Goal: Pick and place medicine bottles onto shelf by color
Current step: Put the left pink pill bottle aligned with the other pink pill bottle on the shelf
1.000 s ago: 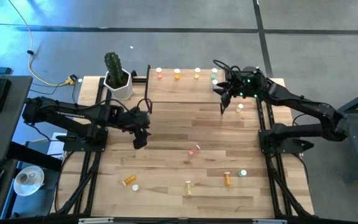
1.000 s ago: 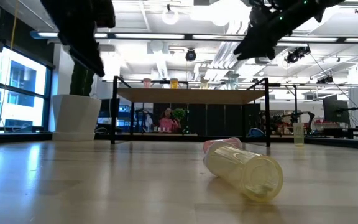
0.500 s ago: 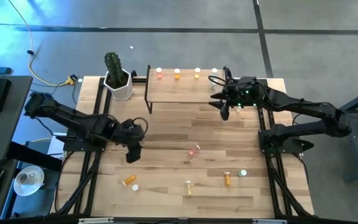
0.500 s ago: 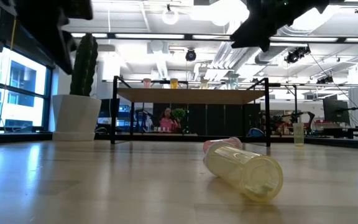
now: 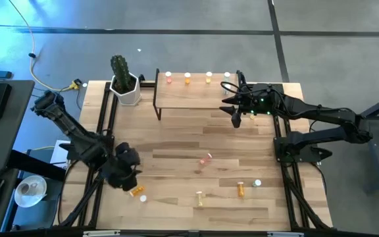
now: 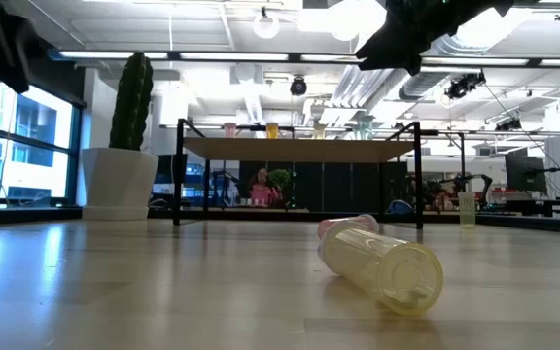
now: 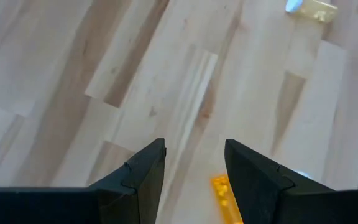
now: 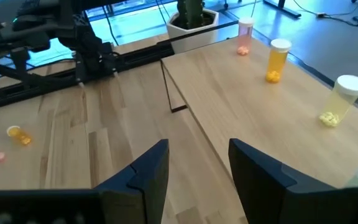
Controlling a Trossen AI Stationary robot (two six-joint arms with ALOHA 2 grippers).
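Note:
My left gripper [image 5: 127,178] hangs open over the table's near left, just short of an orange medicine bottle [image 5: 137,191] lying on its side; that bottle [image 7: 225,196] shows beside one finger, below it. At the right end of the shelf [image 5: 189,95] my right gripper [image 8: 197,165] stands open and holds nothing. Pink [image 8: 245,34], orange [image 8: 277,59], yellow [image 8: 340,96] and pale green [image 5: 227,78] bottles stand upright along the shelf's far edge. More bottles lie on the table: pink [image 5: 206,158], yellow [image 5: 199,197], orange [image 5: 241,189], green [image 5: 257,184].
A white pot with a cactus [image 5: 124,82] stands at the far left, beside the shelf's left leg. Black frame rails [image 5: 101,131] run along both sides of the table. In the low view the yellow bottle [image 6: 382,267] lies close, the pink one [image 6: 348,226] behind it.
My left gripper has swung from the table's middle left toward the near left corner, ending beside the lying orange bottle, fingers still open. My right gripper has shifted a little at the shelf's right end. No bottle has moved.

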